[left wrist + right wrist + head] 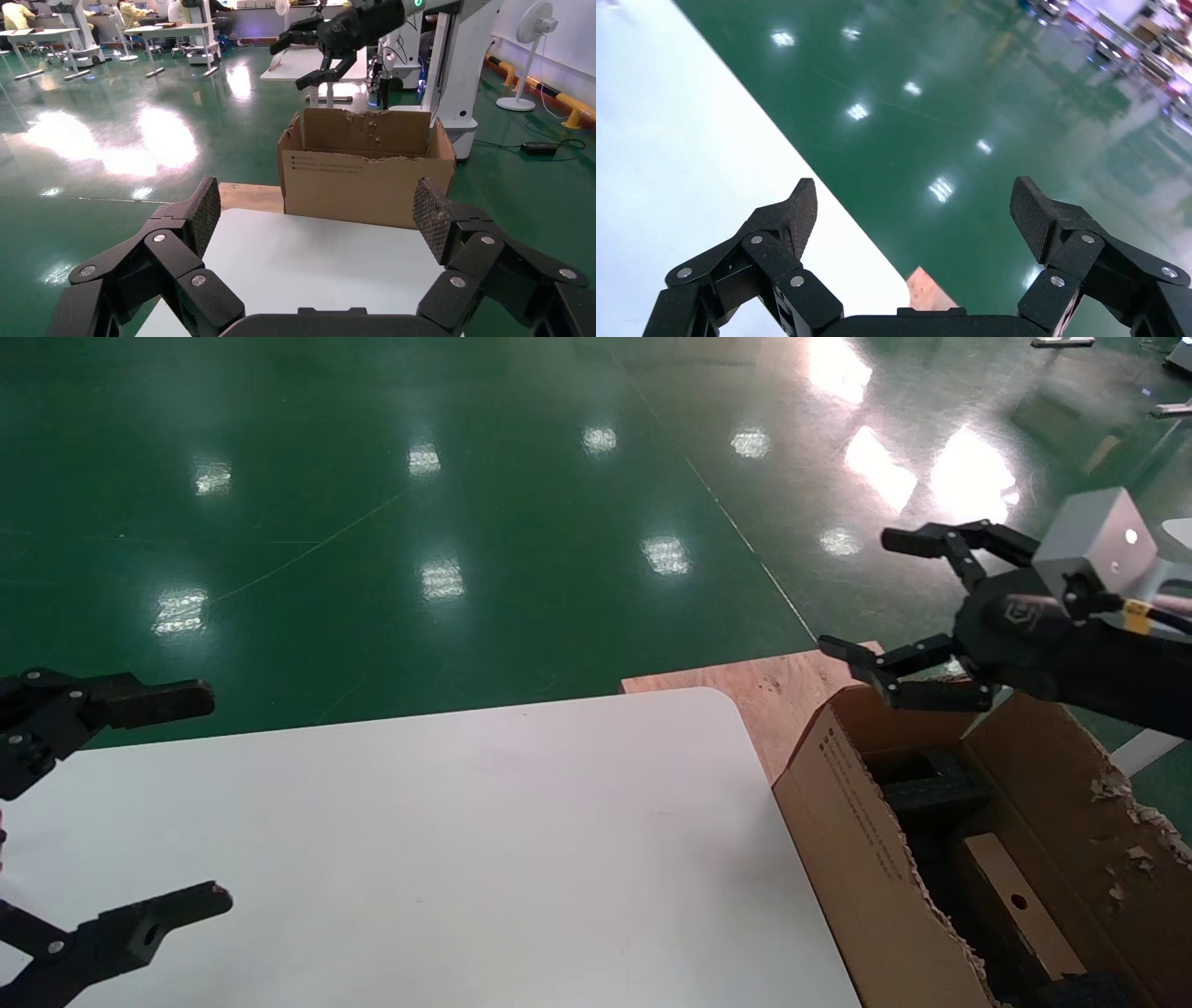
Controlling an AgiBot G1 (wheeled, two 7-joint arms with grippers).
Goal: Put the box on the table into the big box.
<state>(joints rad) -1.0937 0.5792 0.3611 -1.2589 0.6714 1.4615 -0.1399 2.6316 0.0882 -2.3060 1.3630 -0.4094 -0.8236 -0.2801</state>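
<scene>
Both pincers gape empty — left pincer (219, 798) over the white table (447, 840), right pincer (871, 593) above the big box (857, 822) — green glossy floor (372, 523) around.

I see a smooth white table (447, 840), a rough corrugated cardboard big box (866, 840), probably foam inside, and a glossy floor (372, 477).

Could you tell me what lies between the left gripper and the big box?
Only bare white table. In the head view nothing sits between the open left gripper and the big box.
</scene>
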